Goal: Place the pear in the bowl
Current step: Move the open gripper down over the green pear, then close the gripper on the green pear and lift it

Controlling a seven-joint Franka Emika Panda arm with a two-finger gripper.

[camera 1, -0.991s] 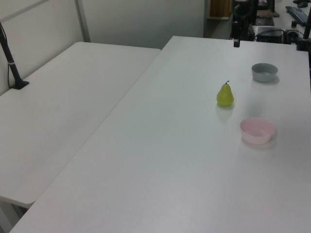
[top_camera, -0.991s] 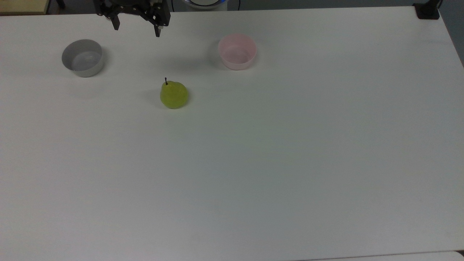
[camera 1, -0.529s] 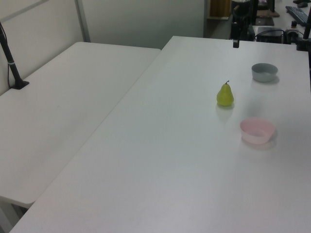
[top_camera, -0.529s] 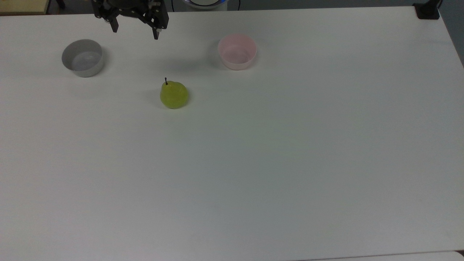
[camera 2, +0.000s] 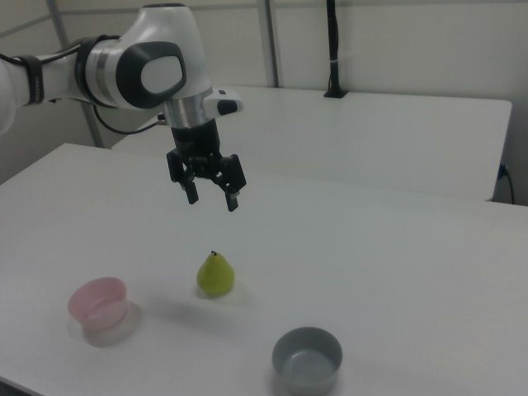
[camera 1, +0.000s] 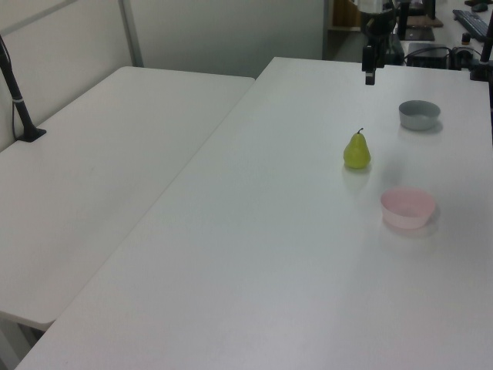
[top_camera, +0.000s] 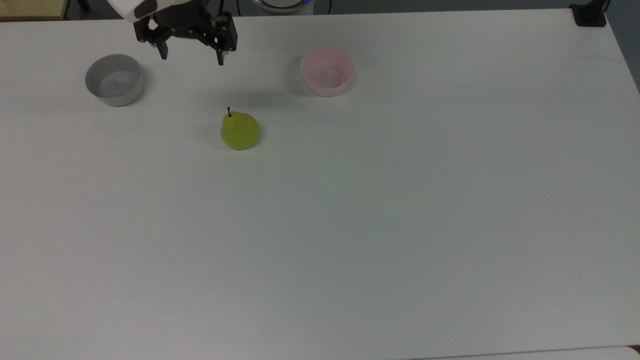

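1. Grey bowl [camera 2: 308,360] sits nearest the cam in the right view, below & toward the right view's right of the claw, well apart from it. Upright on the table, nothing visible inside. In the top view [top_camera: 115,80] it's just toward the top view's left of the claw, slightly lower in frame.

2. Pink bowl [camera 2: 99,308] is also near the front edge in the right view, below & toward the right view's left of the claw. Upright, nothing inside, not touching anything. Top view: bowl [top_camera: 327,71] lies well off toward the top view's right of the claw.

3. Pear [camera 2: 215,274] stands upright on the table, stem up, almost straight below the claw in the right view w/ a clear gap of air between them. Between the two bowls, touching neither. Top view: pear [top_camera: 240,130] is below the claw in frame, a bit toward the top view's right. Not in the pink bowl.

4. Claw [camera 2: 210,196] hangs above the table, fingers pointing down, spread wide, holding nothing. Top view: claw [top_camera: 192,55] near the table's far edge. Left view: claw [camera 1: 370,75] beyond the pear [camera 1: 356,150].

5. White table [top_camera: 380,210] carries all three items; a second white table [camera 2: 388,136] stands behind the arm in the right view.
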